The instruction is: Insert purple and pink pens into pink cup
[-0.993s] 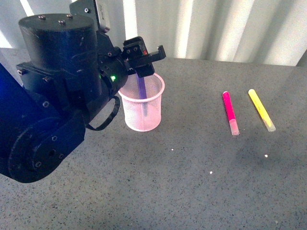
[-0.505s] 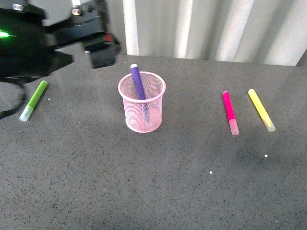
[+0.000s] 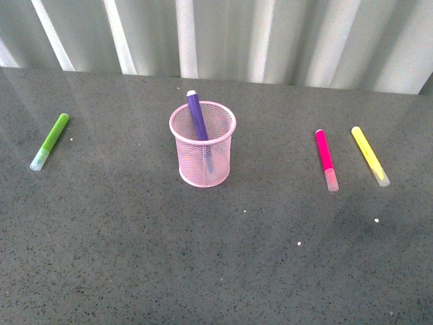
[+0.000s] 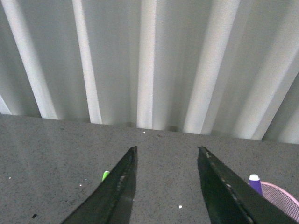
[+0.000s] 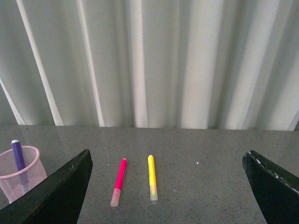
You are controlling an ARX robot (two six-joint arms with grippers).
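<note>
No legible text, labels or numbers — nothing readable on the pink cup (image 3: 220,160), the pink pen (image 3: 325,157) or the purple pen (image 3: 195,112).

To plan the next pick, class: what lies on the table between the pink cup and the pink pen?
Nothing: in the front view, only bare grey table separates the pink cup from the pink pen.

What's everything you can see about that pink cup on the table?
The pink cup is a light pink wire-mesh holder with a solid rim and base, narrowing slightly downward. It stands upright on the grey table. A purple pen leans inside, its end above the rim.
</note>
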